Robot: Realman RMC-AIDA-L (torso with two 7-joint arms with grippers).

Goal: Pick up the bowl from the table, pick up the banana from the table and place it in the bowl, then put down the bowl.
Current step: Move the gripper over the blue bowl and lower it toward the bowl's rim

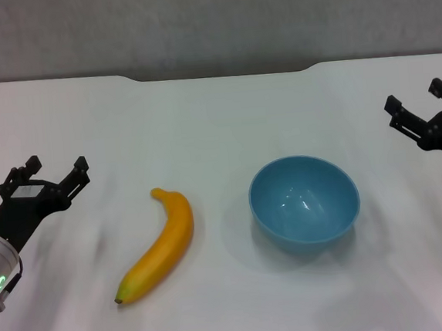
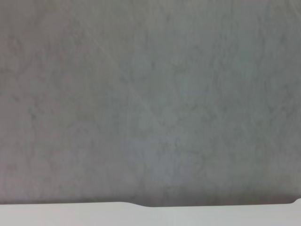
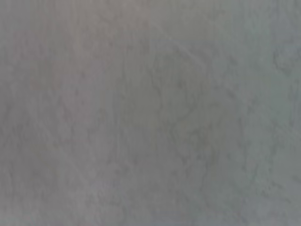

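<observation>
A light-blue bowl [image 1: 305,201] stands upright and empty on the white table [image 1: 216,112], right of centre. The yellow-orange banana [image 1: 157,244] lies to its left, apart from it, its dark tip toward the near edge. My left gripper [image 1: 55,168] hovers open at the left side, well left of the banana, with nothing between its fingers. At the right edge my right gripper [image 1: 418,102] is open too, to the right of and behind the bowl. Neither wrist view shows the bowl, the banana or any fingers.
The table's dark notched back edge [image 1: 221,72] runs below a grey wall [image 1: 208,19]. The left wrist view shows that wall [image 2: 150,94] and a strip of the table's edge [image 2: 141,214]; the right wrist view shows only grey wall [image 3: 150,113].
</observation>
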